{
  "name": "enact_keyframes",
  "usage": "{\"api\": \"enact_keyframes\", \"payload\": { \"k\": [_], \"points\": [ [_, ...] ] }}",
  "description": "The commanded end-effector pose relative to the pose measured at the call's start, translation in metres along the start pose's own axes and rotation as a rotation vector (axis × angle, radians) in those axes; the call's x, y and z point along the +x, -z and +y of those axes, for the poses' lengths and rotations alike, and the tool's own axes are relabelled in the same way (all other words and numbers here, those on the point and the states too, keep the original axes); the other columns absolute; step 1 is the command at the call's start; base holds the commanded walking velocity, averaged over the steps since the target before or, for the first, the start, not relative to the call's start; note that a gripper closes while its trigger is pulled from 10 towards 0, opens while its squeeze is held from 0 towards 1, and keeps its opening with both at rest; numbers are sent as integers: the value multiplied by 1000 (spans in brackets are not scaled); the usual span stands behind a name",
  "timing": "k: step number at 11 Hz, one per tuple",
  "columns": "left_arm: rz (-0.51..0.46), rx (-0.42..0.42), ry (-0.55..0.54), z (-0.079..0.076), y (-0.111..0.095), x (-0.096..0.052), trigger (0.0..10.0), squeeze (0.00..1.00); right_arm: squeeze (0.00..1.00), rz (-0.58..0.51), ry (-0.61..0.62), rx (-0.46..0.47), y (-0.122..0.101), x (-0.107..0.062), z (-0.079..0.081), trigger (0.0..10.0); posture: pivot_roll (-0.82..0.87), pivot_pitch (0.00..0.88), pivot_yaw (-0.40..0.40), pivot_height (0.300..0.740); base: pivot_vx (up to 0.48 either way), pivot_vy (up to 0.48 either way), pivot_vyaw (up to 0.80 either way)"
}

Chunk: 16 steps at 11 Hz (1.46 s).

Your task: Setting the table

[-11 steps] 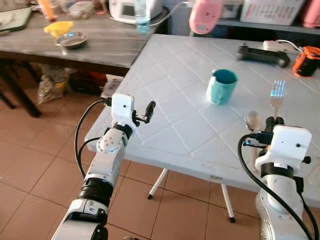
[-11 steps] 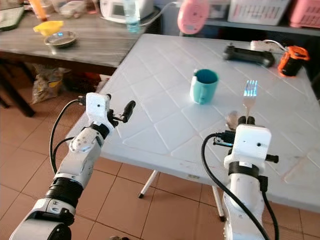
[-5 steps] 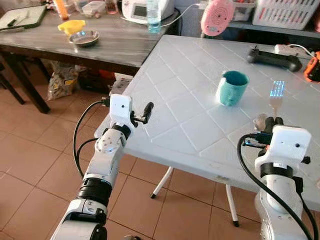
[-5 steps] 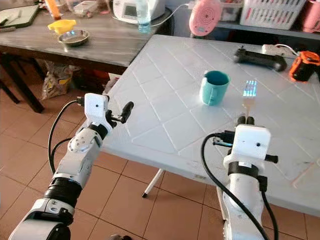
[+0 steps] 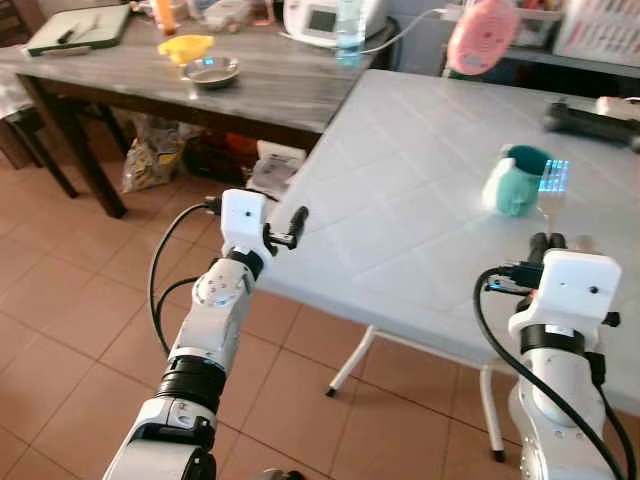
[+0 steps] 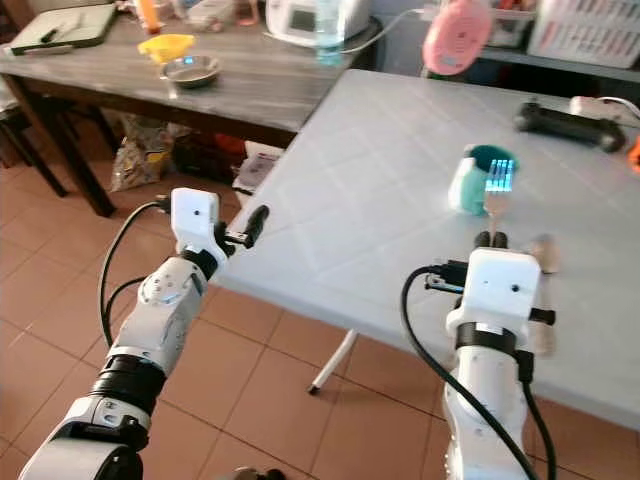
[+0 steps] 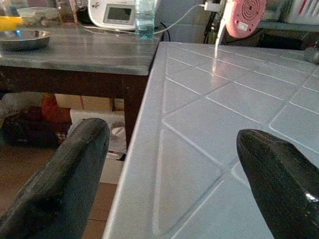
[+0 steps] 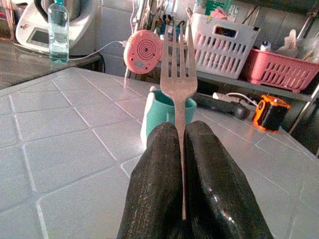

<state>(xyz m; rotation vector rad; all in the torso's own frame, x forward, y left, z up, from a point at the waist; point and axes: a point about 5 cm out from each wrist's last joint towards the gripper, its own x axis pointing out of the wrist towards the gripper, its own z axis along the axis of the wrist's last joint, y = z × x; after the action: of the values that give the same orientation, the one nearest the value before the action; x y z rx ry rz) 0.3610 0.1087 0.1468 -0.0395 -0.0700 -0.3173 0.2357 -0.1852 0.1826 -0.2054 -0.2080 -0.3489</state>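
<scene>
Upper left of the head views: a dark wooden table (image 5: 250,85) bearing a metal bowl (image 5: 211,70) and a yellow funnel-like item (image 5: 187,46). Left of centre: the left gripper (image 5: 290,228), its fingers (image 7: 65,184) spread wide and holding nothing, raised at the near edge of the white tiled table (image 5: 420,200). Upper centre: a clear bottle (image 6: 329,22) and a pink round device (image 6: 456,38) at the back. Right of centre: a teal mug (image 5: 516,181) standing upright on the white table. Lower right: the right gripper (image 8: 182,144), fingers pressed together on the handle of a metal fork (image 8: 177,74), which points tines-up in front of the mug. Upper right: a black controller (image 6: 565,98) lying on the table.
</scene>
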Motion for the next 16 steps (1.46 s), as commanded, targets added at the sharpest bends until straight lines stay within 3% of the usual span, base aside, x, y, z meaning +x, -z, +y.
{"api": "enact_keyframes", "payload": {
  "k": [1,7,11,16],
  "points": [
    [2,6,-1,1,-3,2,10000,0,0,-14,9,-2,-3,1,-2,10000,-17,78,61,740,0,480,0],
    [3,-2,18,-2,-2,4,10000,0,0,-21,37,-6,-4,0,-3,10000,-23,80,68,740,0,466,0],
    [-41,-26,78,-14,-8,5,10000,0,0,-27,53,-27,-3,-1,-7,10000,-25,81,65,740,0,0,0],
    [-40,-45,89,-22,-4,5,10000,0,0,-24,47,-34,-2,0,-7,10000,-27,73,54,740,0,0,-768]
  ]
}}
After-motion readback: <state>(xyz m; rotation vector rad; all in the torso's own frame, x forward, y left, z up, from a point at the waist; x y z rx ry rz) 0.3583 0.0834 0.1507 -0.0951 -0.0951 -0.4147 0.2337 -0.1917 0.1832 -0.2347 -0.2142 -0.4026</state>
